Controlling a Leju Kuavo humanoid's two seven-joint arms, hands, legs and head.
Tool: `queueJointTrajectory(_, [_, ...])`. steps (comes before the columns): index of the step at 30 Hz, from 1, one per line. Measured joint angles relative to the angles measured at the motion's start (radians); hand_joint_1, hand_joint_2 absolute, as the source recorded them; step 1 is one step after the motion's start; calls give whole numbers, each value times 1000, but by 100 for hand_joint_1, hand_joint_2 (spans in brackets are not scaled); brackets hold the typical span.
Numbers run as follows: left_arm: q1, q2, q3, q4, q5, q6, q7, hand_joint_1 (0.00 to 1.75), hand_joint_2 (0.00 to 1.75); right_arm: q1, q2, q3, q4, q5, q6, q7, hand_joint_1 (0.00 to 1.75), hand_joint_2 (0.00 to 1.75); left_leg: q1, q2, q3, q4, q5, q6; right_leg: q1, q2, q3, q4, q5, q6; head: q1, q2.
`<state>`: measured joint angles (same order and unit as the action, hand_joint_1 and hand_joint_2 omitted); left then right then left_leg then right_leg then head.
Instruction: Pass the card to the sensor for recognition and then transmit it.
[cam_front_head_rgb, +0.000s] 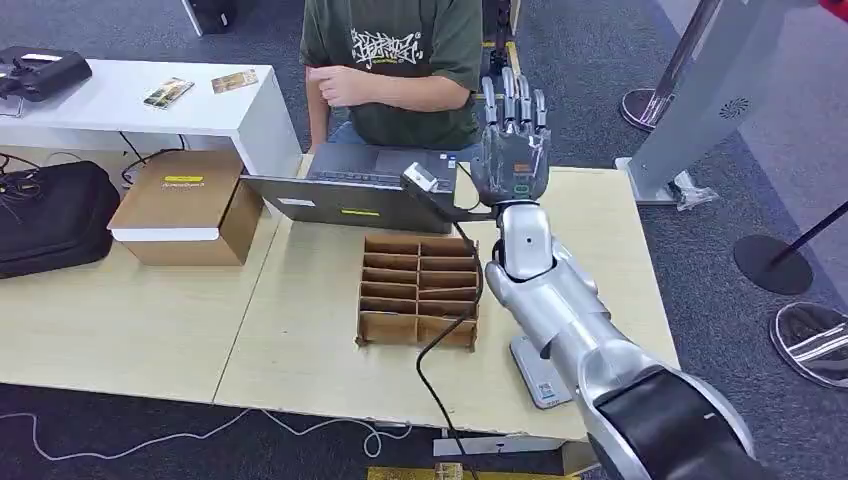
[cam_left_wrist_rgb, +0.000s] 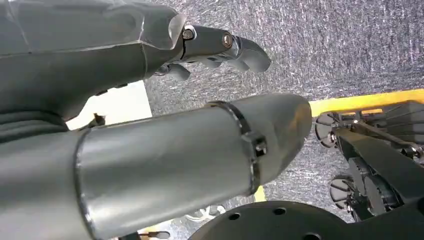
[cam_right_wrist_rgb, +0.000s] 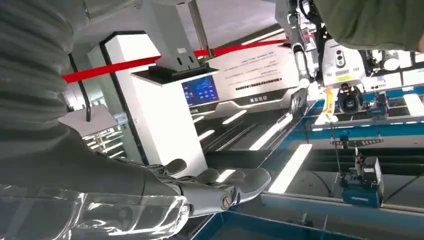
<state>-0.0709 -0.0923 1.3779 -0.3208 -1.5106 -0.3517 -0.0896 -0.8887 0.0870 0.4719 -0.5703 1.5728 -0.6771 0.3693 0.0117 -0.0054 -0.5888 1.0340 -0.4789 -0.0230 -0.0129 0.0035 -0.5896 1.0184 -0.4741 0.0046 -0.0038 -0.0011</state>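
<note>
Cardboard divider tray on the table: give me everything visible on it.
The brown cardboard divider tray is a low open box of corrugated board, split by one long central wall and cross strips into two columns of narrow slots. The slots look empty from the head view. It lies flat on the light wooden table, just in front of the grey laptop. A black cable drapes over its right front corner. The robot's raised right hand is held above and beyond it, not touching.
</note>
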Motion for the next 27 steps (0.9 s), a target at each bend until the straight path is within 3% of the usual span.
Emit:
queueJointTrajectory(6, [4, -2, 0, 0, 22, -3, 3, 0, 0, 66, -20, -3, -94, 0, 0, 8, 0, 175, 0, 0, 0, 0, 0, 0, 0, 0, 0, 0, 0, 0, 0, 0])
queueJointTrajectory(12, [14, -7, 3, 0, 45, -8, 3, 0, 0, 198, -74, -11, -255, 0, 0, 45, 0, 175, 0, 0, 0, 0, -1, 0, 0, 0, 0, -1, 0, 0, 0, 0])
queueJointTrajectory(20, [22, -19, 26, 0, 58, -19, 3, 0, 0, 357, -195, 19, -469, 0, 7, 226, 0, 175, 0, -1, -1, 0, -1, 1, 0, -1, 0, -1, 0, 1, 0, 0])
queueJointTrajectory(27, [23, -24, 27, 0, 59, -19, 3, 0, 0, 424, -283, 57, -596, 0, 39, 304, 0, 175, 0, -1, 0, 0, -1, 1, 0, -1, 0, -1, 0, 0, 0, 0])
